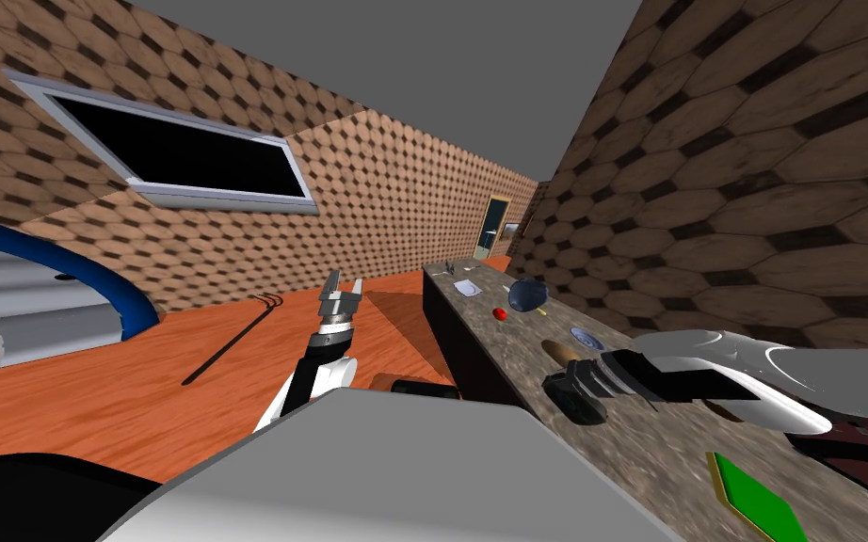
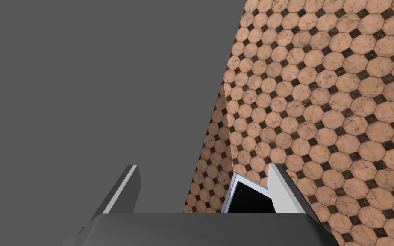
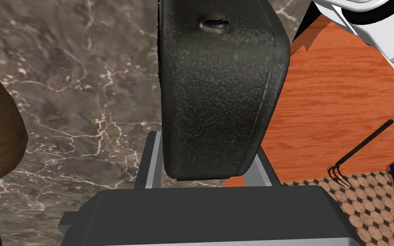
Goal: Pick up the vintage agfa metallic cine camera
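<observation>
The camera (image 3: 221, 94) was at the surface's (image 3: 85, 106) floor-side edge, within easy reach. The right gripper's (image 1: 581, 381) fingers (image 3: 149, 162) pinched its flanks, probably ready for lifting. The wrist view showed that contact; the head view showed the edge placement. The left gripper (image 1: 343, 287) hung idle, fingers spread.

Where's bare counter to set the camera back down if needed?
Free: counter between the dark camera in the right gripper and the green board; also the edge strip between camera and red thing. Crowded: brown lump, plate, blue bowl.
</observation>
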